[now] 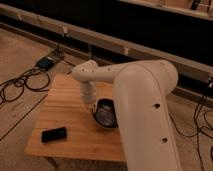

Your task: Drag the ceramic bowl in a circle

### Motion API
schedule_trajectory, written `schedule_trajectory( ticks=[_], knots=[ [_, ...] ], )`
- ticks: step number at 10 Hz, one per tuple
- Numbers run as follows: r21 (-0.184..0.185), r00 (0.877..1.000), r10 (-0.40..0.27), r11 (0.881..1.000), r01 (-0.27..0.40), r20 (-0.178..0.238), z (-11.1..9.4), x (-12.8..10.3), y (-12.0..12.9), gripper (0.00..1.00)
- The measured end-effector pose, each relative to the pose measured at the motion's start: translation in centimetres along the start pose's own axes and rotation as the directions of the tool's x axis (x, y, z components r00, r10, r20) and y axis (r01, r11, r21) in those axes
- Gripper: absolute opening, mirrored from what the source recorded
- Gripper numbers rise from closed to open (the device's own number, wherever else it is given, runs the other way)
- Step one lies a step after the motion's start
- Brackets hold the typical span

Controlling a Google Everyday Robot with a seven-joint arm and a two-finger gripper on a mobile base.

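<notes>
The ceramic bowl (106,115) is round, glossy and black with pale speckles inside. It sits on the wooden table (65,105), right of the table's middle, and its right part is hidden behind my white arm. My gripper (95,106) reaches down from the wrist onto the bowl's left rim. The thick upper arm (145,115) fills the right side of the view.
A small black flat object (53,134) lies near the table's front left. Dark cables (20,85) and a power box (47,61) lie on the floor to the left. A dark wall with a pale rail (100,42) runs behind the table.
</notes>
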Motion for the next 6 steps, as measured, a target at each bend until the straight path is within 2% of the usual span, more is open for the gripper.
schedule_trajectory(
  ticks=[2, 3, 5, 6],
  knots=[
    [-0.006, 0.996, -0.087, 0.996, 0.087, 0.018, 0.1, -1.6, 4.0, 0.0],
    [-0.026, 0.99, -0.138, 0.99, 0.138, 0.02, 0.1, -1.7, 6.9, 0.0],
    [-0.071, 0.981, -0.195, 0.978, 0.195, 0.006, 0.2, -0.3, 10.5, 0.0],
    [-0.101, 0.977, -0.214, 0.972, 0.212, -0.012, 0.3, 1.1, 11.8, 0.0]
  ],
)
